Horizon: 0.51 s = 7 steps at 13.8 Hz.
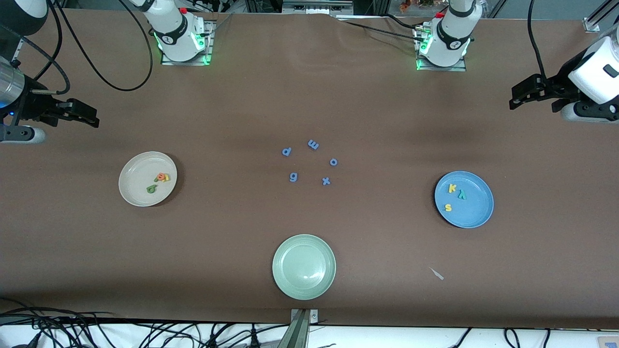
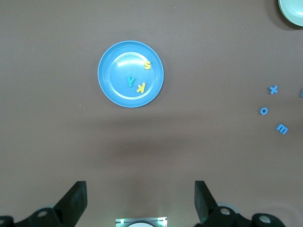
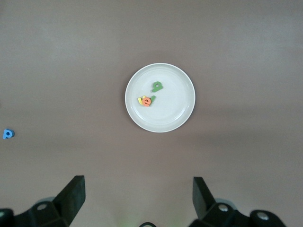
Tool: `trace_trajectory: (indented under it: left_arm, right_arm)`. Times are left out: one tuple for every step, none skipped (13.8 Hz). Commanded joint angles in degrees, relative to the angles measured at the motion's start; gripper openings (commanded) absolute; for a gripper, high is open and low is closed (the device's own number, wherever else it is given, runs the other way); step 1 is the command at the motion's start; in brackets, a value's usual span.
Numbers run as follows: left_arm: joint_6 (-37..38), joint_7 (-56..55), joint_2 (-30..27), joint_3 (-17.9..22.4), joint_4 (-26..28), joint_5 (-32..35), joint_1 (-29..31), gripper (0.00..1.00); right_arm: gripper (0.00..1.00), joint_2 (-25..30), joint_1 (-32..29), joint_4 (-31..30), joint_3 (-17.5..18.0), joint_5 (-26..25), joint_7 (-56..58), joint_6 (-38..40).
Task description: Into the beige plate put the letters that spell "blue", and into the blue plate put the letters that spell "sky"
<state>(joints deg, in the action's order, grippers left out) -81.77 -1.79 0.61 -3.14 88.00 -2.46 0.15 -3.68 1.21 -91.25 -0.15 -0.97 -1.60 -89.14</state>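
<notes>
The beige plate [image 1: 138, 169] lies toward the right arm's end of the table. In it are a green "b" [image 1: 151, 189] and a small cluster of the orange "e" [image 1: 159, 177], yellow "u" [image 1: 166, 178] and thin green "l" [image 3: 152, 98]. The blue plate [image 1: 476, 210] lies toward the left arm's end and holds the yellow "k" [image 1: 452, 188], teal "y" [image 1: 462, 195] and yellow "s" [image 1: 448, 207]. My right gripper [image 1: 92, 118] hangs open and empty over bare table at its own end. My left gripper [image 1: 515, 99] does the same at its end.
Several blue letters lie mid-table: "p" [image 1: 287, 152], "m" [image 1: 313, 144], "o" [image 1: 333, 162], "g" [image 1: 293, 177], "x" [image 1: 326, 181]. A pale green plate [image 1: 285, 251] sits empty, nearer to the front camera. A small pale scrap [image 1: 436, 273] lies nearer the camera than the blue plate.
</notes>
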Motion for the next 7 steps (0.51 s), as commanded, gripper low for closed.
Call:
trace_trajectory:
  left_arm:
    - [1.44, 0.04, 0.89, -0.11, -1.87, -0.09, 0.64, 1.0]
    - [1.44, 0.04, 0.89, -0.11, -1.95, -0.18, 0.64, 1.0]
    - [1.44, 0.12, 0.89, -0.11, -1.95, -0.09, 0.64, 1.0]
    - [1.44, 0.04, 0.89, -0.11, -1.95, -0.18, 0.64, 1.0]
    - [1.44, -0.14, 0.89, -0.11, -1.95, -0.18, 0.55, 1.0]
    - [1.44, -0.14, 0.89, -0.11, -1.95, -0.18, 0.64, 1.0]
    - [1.44, -0.14, 0.89, -0.11, -1.95, -0.18, 0.64, 1.0]
  right_arm:
    - [1.0, 0.52, -0.68, 0.02, 0.86, -0.79, -0.6, 0.19]
    - [1.0, 0.52, -0.68, 0.02, 0.86, -0.79, -0.6, 0.28]
    - [1.0, 0.61, -0.59, 0.02, 0.86, -0.79, -0.6, 0.37]
    - [1.0, 0.52, -0.59, 0.02, 0.86, -0.79, -0.6, 0.46]
    - [1.0, 0.61, -0.59, 0.02, 0.86, -0.79, -0.6, 0.46]
    - [1.0, 0.61, -0.59, -0.07, 0.86, -0.79, -0.68, 0.46]
    - [1.0, 0.61, -0.59, 0.02, 0.86, -0.79, -0.69, 0.46]
